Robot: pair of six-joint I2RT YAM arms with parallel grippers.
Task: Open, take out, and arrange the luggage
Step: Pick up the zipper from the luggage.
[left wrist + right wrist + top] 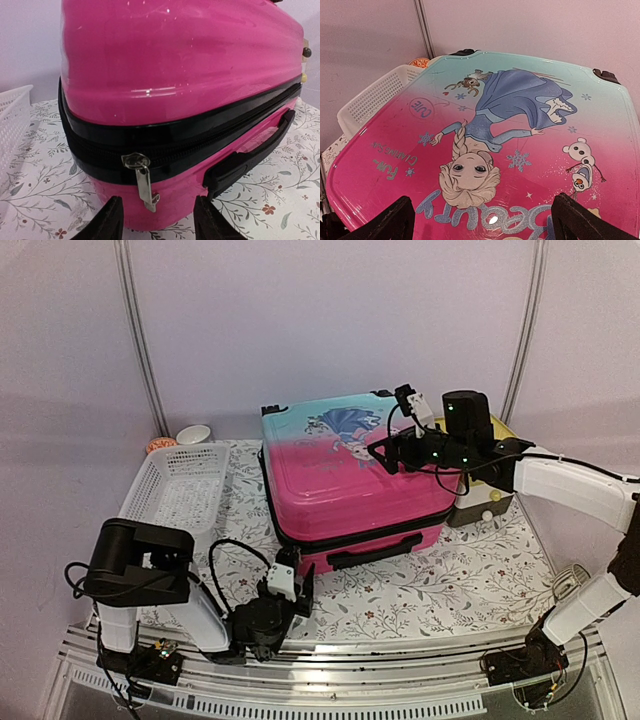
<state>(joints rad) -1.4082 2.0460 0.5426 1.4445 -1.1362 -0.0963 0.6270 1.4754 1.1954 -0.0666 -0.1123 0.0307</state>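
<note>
luggage: small hard-shell kid's suitcase (345,480). It lay flat around the middle of the table with the handle side facing the arms and both halves sitting together.
shell: glossy moulded plastic, turquoise at the far end fading into hot pink. The lid was gently domed with rounded corners and caught shiny reflections.
print: cartoon princess (480,150) with a blonde braid and blue dress, plus a reindeer, a little snowman and snowflakes.
zipper band: matte black strip (200,131) running round the waist between the two pink halves. It looked ribbed next to the slick shell.
zipper pull: flat silvery metal tab (144,186) that hung straight down at the near corner.
handle: chunky black bar (250,155) that lay along the pink side wall.
wheels: dark stubby bits (606,75) that poked out at the far corners.
left gripper: (160,220) hovered low over the table right up at that near corner. Its two black fingers (114,220) were partway apart with the pull hanging between them, touching neither as far as I could tell, and it held nothing.
right gripper: (487,220) hovered over the lid's right part, spread wide, with nothing in it.
basket: white perforated plastic, rectangular (178,485), just left of the suitcase.
drawer box: yellow-topped (487,502), tucked at the suitcase's right edge and mostly hidden by the right arm.
table cover: white with a leafy flower pattern (430,580).
bowl: small, white and round (193,433), far left by the wall.
</note>
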